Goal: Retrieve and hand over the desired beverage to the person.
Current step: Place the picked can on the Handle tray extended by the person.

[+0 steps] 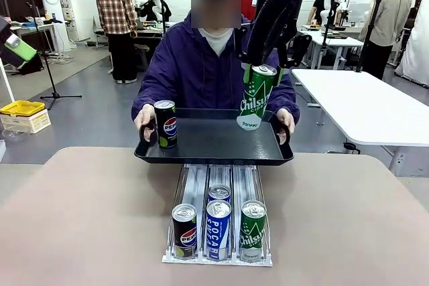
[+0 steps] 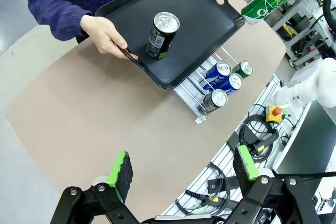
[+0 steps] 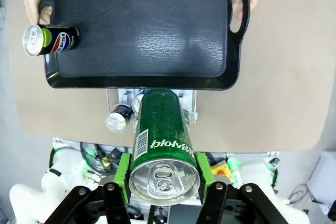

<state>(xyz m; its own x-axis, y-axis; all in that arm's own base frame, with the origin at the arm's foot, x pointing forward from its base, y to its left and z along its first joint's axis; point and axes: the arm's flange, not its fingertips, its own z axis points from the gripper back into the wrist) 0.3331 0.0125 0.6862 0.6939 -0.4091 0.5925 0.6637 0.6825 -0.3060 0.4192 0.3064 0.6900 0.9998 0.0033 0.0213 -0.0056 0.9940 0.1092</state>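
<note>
Clamped between the green pads of the right gripper (image 3: 164,182) is a green Chilsung can (image 1: 255,97), held by its sides near the top. In the front view the can is seen tilted, hanging over the right part of a black tray (image 1: 221,145), with its base well above the tray floor, not touching it. The tray is held level by the person (image 1: 201,65) at the far side of the table (image 1: 80,219), one hand (image 1: 144,118) on each handle. A black Pepsi can (image 1: 165,124) is stood upright on the tray near its left end, well apart from the green can.

Below the tray's near edge a clear can rack (image 1: 218,216) is laid on the table. Three cans are lined at its front: a Pepsi can (image 1: 184,231), a blue Pocari can (image 1: 218,229) and a green Chilsung can (image 1: 253,230). A second blue can (image 1: 219,194) is seen behind the middle one.

Well above the table, the left gripper (image 2: 181,174) is held with its fingers spread wide apart and nothing between them.
</note>
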